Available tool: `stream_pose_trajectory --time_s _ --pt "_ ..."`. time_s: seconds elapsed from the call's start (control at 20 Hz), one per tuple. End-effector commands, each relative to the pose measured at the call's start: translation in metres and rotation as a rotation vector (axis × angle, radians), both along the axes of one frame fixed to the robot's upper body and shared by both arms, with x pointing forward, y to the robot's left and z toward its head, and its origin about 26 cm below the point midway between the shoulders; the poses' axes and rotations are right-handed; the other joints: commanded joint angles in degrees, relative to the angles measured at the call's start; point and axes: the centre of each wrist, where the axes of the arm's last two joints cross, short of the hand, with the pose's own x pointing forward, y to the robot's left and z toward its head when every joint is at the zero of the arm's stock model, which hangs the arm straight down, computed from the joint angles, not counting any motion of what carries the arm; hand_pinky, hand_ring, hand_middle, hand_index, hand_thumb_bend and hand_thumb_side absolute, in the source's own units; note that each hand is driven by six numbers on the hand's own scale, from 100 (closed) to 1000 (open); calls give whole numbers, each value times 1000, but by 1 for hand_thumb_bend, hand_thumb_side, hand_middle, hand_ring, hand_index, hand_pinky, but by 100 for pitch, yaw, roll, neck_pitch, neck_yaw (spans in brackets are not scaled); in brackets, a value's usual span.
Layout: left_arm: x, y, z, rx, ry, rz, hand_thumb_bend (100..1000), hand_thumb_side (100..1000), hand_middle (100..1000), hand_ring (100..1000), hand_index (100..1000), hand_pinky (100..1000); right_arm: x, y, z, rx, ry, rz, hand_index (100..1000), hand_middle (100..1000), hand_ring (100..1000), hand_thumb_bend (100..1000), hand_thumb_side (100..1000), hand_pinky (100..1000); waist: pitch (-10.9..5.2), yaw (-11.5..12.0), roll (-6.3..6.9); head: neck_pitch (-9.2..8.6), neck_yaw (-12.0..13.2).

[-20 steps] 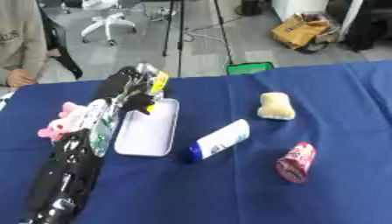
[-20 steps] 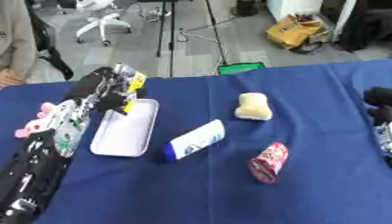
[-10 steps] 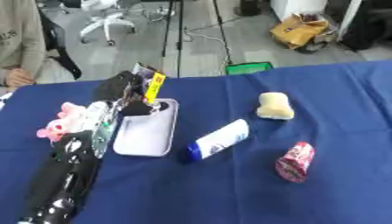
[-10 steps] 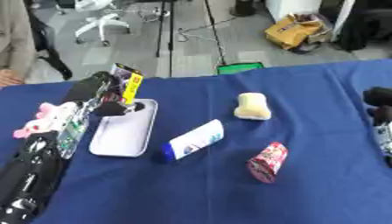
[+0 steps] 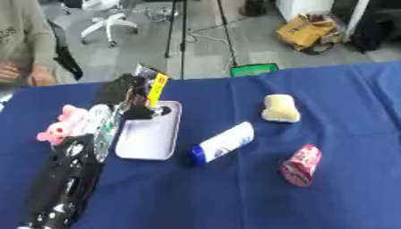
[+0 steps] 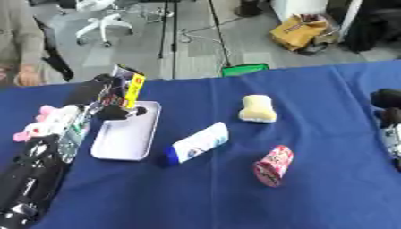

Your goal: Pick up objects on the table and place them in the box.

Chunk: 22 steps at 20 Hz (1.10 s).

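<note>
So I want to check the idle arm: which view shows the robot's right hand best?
The right eye view: the right hand shows at the picture's right edge, dark and partly cut off, above the blue table. Its fingers cannot be made out. The left eye view does not show it at all.

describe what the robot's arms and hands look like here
The left arm is a long, bulky limb, mostly black with glossy silver-grey joint sections and a pale panel near the wrist. Its left hand is black. Of the right hand only black rounded parts and a greyish segment show at the right edge.
</note>
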Motion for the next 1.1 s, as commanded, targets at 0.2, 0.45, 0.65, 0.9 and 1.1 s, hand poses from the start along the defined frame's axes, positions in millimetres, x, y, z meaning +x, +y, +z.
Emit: stream_pose_trajectory --time_s 0.2,0.45,0.65,0.9,1.1 --pt "1 4 13 19 -21 3 1000 771 898 884 944 904 -3 -2 10 -14 -37 5 851 793 874 100 545 878 -154 1 5 -17 -8" --pt "1 3 14 14 -22 -3 1000 768 890 881 940 901 -3 -2 11 -13 -39 3 851 793 874 100 544 877 -156 2 2 -15 -13" --pt "0 3 15 12 -24 -10 1000 771 879 879 938 900 -3 -2 11 -13 -40 3 851 793 874 100 543 877 -158 4 0 -15 -12" --pt "-15 5 28 63 50 -103 956 769 860 871 912 909 -3 -2 11 -11 -39 -1 851 793 873 100 544 878 -164 26 8 11 -47" --pt "-47 10 35 70 85 -164 929 774 836 852 902 896 -3 -3 10 -8 -40 -12 851 793 873 100 544 878 -144 74 17 0 -113"
